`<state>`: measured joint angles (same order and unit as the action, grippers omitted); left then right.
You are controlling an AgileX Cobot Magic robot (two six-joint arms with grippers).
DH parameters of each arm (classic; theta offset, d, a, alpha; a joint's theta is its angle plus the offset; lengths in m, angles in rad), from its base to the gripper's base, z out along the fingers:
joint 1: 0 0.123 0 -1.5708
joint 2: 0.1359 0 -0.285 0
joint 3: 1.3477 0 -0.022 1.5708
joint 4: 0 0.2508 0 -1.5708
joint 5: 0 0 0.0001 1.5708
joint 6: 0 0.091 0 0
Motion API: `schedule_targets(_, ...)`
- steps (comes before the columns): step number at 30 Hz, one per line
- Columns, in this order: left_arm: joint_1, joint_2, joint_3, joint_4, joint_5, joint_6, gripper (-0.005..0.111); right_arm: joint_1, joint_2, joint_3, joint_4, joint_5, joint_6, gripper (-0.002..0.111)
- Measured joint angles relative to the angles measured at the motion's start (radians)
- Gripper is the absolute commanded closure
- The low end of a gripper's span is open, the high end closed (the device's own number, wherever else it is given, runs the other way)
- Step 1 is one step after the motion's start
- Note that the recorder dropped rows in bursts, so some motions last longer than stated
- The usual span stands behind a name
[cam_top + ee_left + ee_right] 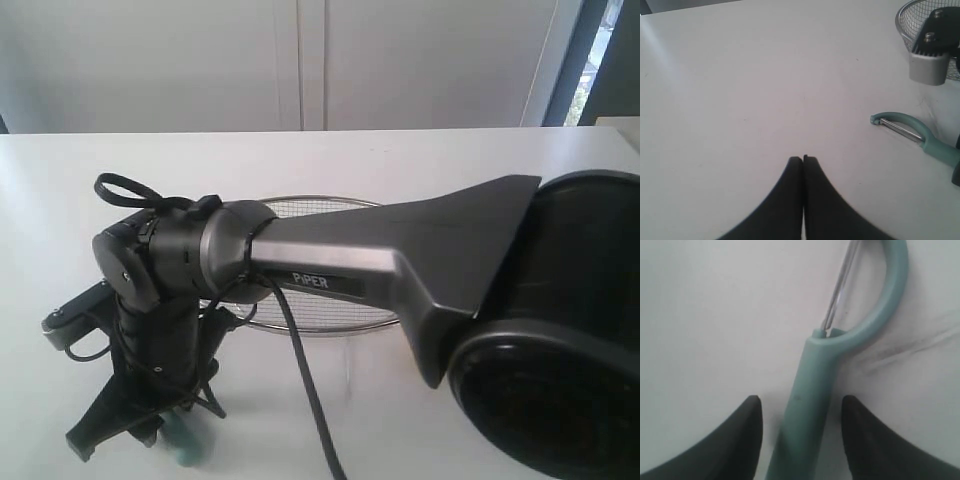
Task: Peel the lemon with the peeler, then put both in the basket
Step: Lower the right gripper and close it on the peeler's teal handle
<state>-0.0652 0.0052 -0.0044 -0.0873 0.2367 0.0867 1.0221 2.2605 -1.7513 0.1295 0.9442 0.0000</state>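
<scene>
The teal-handled peeler (pixel 812 390) lies flat on the white table, its looped head and thin blade (pixel 837 300) pointing away from my right gripper. My right gripper (pixel 801 399) is open and low over the table, one finger on each side of the handle with gaps on both sides. In the exterior view this gripper (pixel 140 425) has reached across to the near left, with a bit of teal handle (pixel 187 447) showing under it. The peeler (pixel 910 131) also shows in the left wrist view. My left gripper (pixel 803 159) is shut on nothing above bare table. The wire-mesh basket (pixel 325 204) sits behind the right arm. The lemon is out of view.
The right arm (pixel 400 250) stretches across the middle of the exterior view and hides most of the basket. A black cable (pixel 305 380) hangs from its wrist. The basket's rim (pixel 905 22) and a grey part of the right arm (pixel 929 67) show in the left wrist view.
</scene>
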Motion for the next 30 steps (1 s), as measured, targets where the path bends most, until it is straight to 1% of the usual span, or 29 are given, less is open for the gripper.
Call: schedule_targets(30, 0.000, 0.000, 0.000, 0.000, 0.000, 0.000, 0.107, 0.004, 0.002, 0.000, -0.039, 0.025, 0.043, 0.061)
